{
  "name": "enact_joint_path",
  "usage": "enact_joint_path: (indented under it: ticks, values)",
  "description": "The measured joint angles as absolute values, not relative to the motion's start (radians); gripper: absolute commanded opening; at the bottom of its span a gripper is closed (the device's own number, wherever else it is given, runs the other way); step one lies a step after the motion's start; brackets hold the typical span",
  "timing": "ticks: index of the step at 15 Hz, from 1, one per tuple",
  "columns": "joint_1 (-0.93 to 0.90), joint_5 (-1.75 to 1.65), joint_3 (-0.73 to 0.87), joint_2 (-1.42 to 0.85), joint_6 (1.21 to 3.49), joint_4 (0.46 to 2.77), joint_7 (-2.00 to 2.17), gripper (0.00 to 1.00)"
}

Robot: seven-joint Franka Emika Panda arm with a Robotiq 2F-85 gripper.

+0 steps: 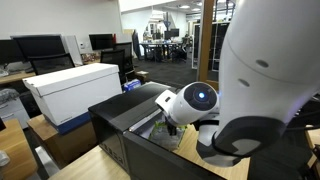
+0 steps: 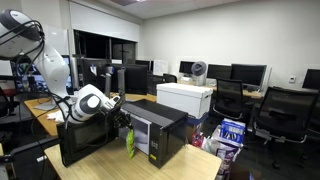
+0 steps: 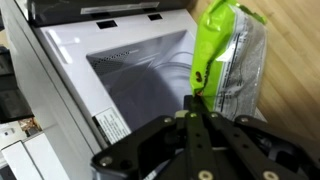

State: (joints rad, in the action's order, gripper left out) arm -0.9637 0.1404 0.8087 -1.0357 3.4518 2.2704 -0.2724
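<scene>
Looking through the wrist view, I see the gripper [image 3: 196, 108] enter from 6 o'clock. Its two fingers are drawn together on the lower left edge of the green snack bag [image 3: 228, 55], with no gap visible between the pads and the foil. The bag rises from the fingertips toward 1 o'clock, showing its green printed face and a silver side panel.

The microwave [image 3: 140, 85] lies at 10 o'clock of the bag. Its pale cavity is open to the camera, and a small label sits on the front frame near 8 o'clock. The bag is outside the cavity, just beside its right-hand edge, over the wooden table [image 3: 288, 95].

In an exterior view, the gripper [image 2: 124, 120] sits in front of the black microwave [image 2: 160, 130]. The green snack bag [image 2: 130, 144] hangs at 6 o'clock beneath it, clear of the table [image 2: 115, 166]. A white box [image 2: 185, 98] stands at 2 o'clock behind the microwave.

In an exterior view, the arm's white housing fills the right half. The microwave [image 1: 128, 108] lies near centre and the white box [image 1: 72, 90] at 9 o'clock; the bag shows near centre, just below the gripper.
</scene>
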Motion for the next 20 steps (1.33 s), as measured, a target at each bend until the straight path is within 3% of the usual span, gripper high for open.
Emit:
enact_joint_path:
  ticks: [7, 20]
  values:
    - [-0.958, 0.140, 0.821, -1.133, 3.451, 2.142, -0.272, 0.00]
    - [-0.952, 0.142, 0.815, -1.197, 3.451, 2.107, -0.268, 0.00]
